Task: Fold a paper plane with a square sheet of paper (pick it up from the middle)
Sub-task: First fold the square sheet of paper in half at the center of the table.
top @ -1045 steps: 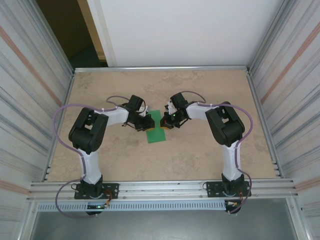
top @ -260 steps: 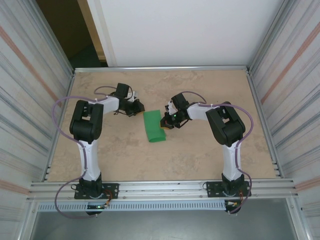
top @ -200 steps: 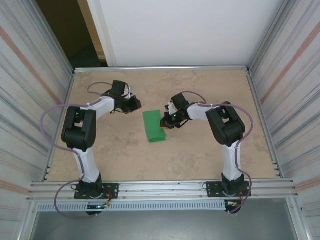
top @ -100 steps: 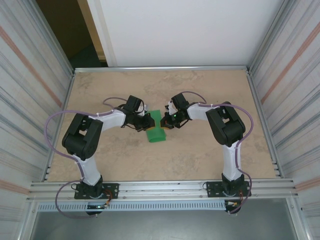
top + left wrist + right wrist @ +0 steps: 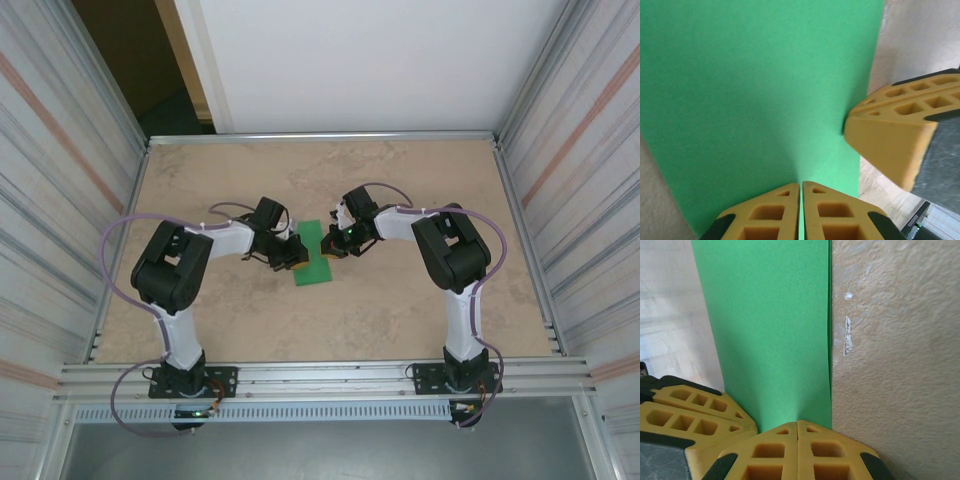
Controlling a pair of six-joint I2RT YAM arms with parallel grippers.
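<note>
No text, label, brand, number or sign can be read on any surface in these views.
</note>
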